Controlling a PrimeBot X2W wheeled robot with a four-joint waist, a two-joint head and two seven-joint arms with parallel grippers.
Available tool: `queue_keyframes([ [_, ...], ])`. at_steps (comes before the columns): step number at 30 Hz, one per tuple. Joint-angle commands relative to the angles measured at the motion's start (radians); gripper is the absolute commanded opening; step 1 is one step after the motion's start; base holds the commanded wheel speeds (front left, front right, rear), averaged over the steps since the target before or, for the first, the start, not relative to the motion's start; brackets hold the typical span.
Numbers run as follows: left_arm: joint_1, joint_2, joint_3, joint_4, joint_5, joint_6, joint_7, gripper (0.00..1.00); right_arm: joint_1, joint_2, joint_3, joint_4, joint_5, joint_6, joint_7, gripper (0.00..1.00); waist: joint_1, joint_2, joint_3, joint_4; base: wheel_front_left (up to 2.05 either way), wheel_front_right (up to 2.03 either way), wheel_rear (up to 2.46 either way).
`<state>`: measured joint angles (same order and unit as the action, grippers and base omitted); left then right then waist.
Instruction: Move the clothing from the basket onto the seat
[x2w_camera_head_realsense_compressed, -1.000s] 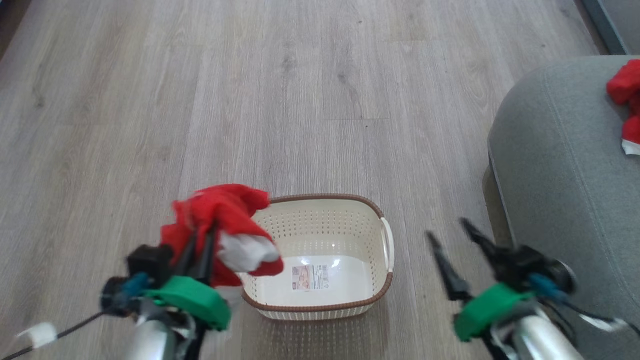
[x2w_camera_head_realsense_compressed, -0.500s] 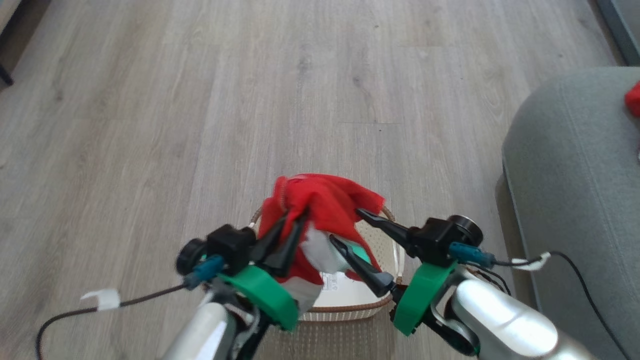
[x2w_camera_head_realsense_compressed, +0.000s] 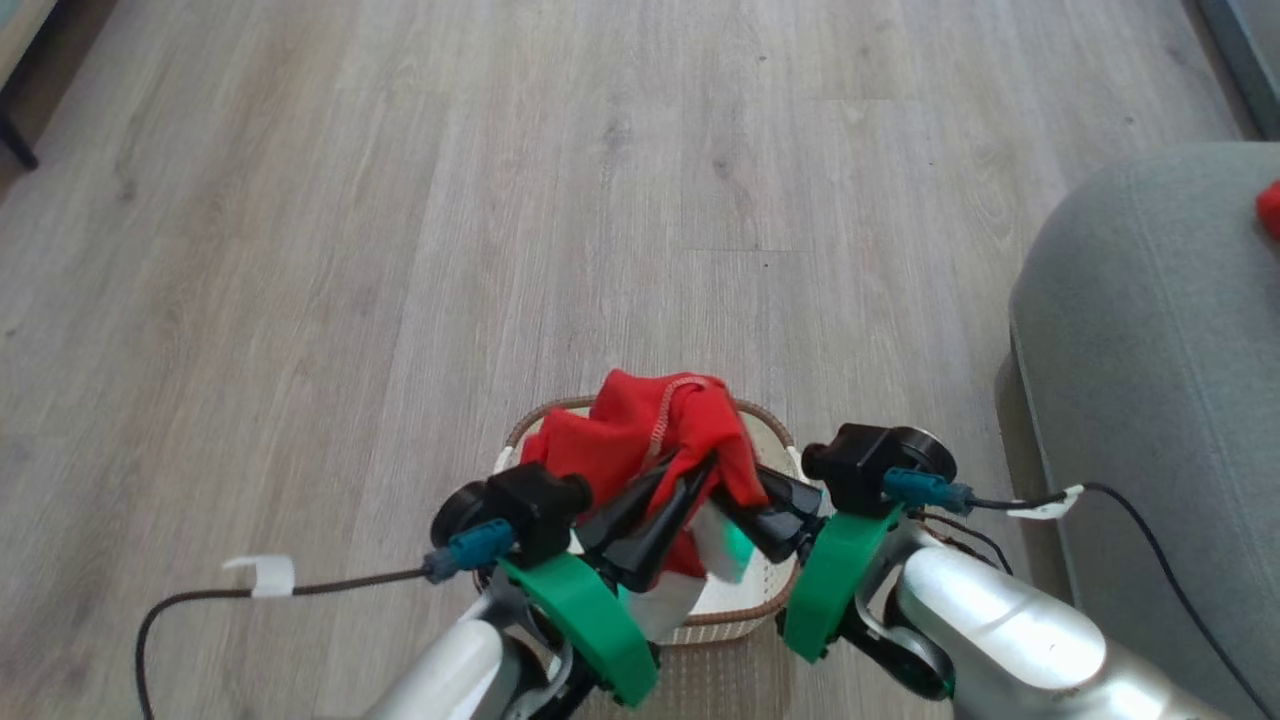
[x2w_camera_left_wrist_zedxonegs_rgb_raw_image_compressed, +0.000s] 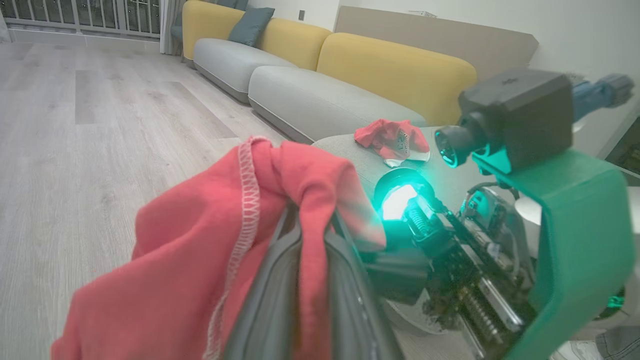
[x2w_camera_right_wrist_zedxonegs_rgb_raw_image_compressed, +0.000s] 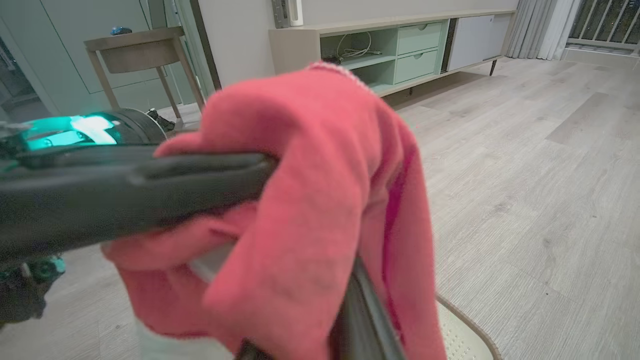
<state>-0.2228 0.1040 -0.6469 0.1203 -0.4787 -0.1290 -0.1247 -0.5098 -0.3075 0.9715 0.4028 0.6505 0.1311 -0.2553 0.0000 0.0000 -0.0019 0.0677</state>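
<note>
Wood floor: clothing (red) held above basket.

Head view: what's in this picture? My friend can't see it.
The left gripper and right gripper pinch one bunched red garment over a cream basket on a wood floor. A grey seat at the right edge holds another scrap of red cloth.

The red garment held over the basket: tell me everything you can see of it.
The red garment is soft bright red fabric with a pale zigzag-stitched hem and a white part hanging below. It is bunched and lifted, hanging above the basket, not lying in it. The left gripper is shut on a fold; the right gripper appears closed on it from the other side.
</note>
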Motion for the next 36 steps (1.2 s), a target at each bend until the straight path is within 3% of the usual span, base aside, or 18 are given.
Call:
queue_keyframes([
  [1, -0.054, 0.013, 0.028, -0.035, -0.01, -0.002, -0.012, 0.27, -0.034, 0.0, -0.011, -0.034, 0.012, 0.0, -0.006, 0.0, 0.0, 0.0, 0.002, -0.009, 0.0, 0.0, 0.0],
  [2, -0.054, 0.013, 0.028, -0.035, -0.01, -0.002, -0.012, 0.27, -0.034, 0.0, -0.011, -0.034, 0.012, 0.0, -0.006, 0.0, 0.0, 0.0, 0.002, -0.009, 0.0, 0.0, 0.0],
  [4, -0.053, 0.023, 0.032, -0.023, -0.015, -0.002, -0.021, 0.65, -0.033, -0.009, -0.025, -0.039, 0.014, 0.0, -0.006, 0.0, 0.0, 0.0, 0.005, -0.021, 0.0, 0.0, 0.0],
  [5, -0.053, 0.028, 0.036, -0.014, -0.017, -0.001, -0.027, 0.96, -0.032, -0.015, -0.033, -0.04, 0.014, 0.0, -0.006, 0.0, 0.0, 0.0, 0.007, -0.028, 0.0, 0.0, 0.0],
  [6, -0.051, 0.031, 0.042, -0.003, -0.022, -0.001, -0.034, 1.0, -0.031, -0.021, -0.042, -0.041, 0.013, 0.0, -0.006, 0.0, 0.0, 0.0, 0.009, -0.037, 0.0, 0.0, 0.0],
  [11, -0.051, 0.053, 0.035, 0.052, -0.001, 0.0, -0.078, 1.0, -0.017, -0.052, -0.118, -0.054, -0.004, 0.0, -0.006, 0.0, 0.0, 0.0, 0.022, -0.107, 0.0, 0.0, 0.0],
  [15, -0.043, 0.06, 0.021, 0.084, 0.004, -0.001, -0.107, 1.0, -0.003, -0.074, -0.191, -0.08, -0.03, 0.0, -0.006, 0.0, 0.0, 0.0, 0.037, -0.2, 0.0, 0.0, 0.0],
  [25, -0.086, 0.013, -0.085, 0.119, -0.004, -0.001, -0.134, 1.0, 0.061, -0.138, -0.346, -0.102, -0.065, 0.0, -0.006, 0.0, 0.0, 0.0, 0.08, -0.388, 0.0, 0.0, 0.0],
  [32, -0.129, 0.015, -0.125, 0.128, -0.012, -0.002, -0.137, 1.0, 0.088, -0.13, -0.468, -0.102, -0.095, 0.0, -0.006, 0.0, 0.0, 0.0, 0.139, -0.426, 0.0, 0.0, 0.0],
  [36, -0.175, 0.026, -0.134, 0.123, 0.002, -0.002, -0.137, 1.0, 0.059, -0.071, -0.627, -0.09, -0.143, 0.0, -0.006, 0.0, 0.0, 0.0, 0.243, -0.405, 0.0, 0.0, 0.0],
])
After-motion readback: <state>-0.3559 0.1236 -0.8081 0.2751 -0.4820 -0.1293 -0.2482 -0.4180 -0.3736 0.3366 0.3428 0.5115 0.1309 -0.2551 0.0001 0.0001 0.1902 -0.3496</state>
